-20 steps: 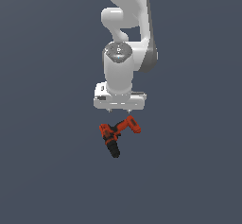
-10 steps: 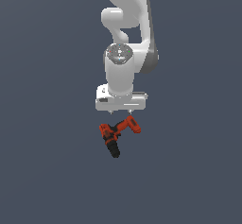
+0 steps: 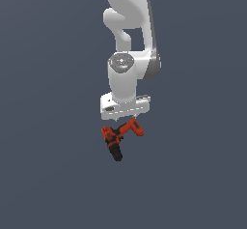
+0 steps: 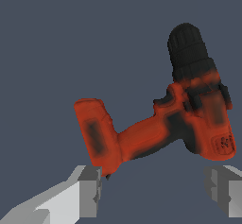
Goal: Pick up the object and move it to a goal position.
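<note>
Since a second ago, little has shifted: the arm's white wrist block has settled slightly lower behind the drill (image 3: 119, 138), and the drill itself lies where it was. It lies on its side on the dark grey worktop (image 3: 53, 175), L-shaped, red-orange with dark trim. In the exterior view its black chuck (image 3: 116, 153) points toward the camera and its handle foot (image 3: 137, 127) angles off to the exterior view's right. The gripper (image 3: 124, 119) hangs just behind the handle, on the arm's side, not gripping it. In the wrist view the two grey fingers (image 4: 90, 192) stand wide apart, one near the handle foot (image 4: 96, 135), the other beyond the motor body (image 4: 210, 124); neither finger touches the drill, and nothing is held. White arm links (image 3: 130, 35) rise straight up from the wrist.
</note>
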`<action>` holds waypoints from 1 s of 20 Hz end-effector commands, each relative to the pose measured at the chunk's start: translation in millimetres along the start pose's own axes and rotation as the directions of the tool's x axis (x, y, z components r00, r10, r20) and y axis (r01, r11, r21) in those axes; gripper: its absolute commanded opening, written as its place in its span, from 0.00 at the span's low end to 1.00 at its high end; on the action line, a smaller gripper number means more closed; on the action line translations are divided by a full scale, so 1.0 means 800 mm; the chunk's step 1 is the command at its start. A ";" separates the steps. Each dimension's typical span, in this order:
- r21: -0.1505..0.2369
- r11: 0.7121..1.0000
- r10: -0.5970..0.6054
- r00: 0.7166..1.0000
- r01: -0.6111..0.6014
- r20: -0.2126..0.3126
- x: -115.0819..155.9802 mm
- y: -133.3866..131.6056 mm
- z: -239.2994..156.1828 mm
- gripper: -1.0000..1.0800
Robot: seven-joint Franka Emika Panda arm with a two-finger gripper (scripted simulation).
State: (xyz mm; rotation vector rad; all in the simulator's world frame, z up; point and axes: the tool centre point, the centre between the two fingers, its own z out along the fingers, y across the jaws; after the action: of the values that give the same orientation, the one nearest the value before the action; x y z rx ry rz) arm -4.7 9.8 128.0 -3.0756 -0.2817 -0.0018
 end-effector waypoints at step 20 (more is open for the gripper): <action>0.056 0.918 -0.384 0.914 0.394 -0.134 0.011 -0.029 0.068 0.81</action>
State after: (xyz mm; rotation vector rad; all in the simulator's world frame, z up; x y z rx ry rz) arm -0.6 35.8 77.0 -2.8765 -0.8341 -0.1762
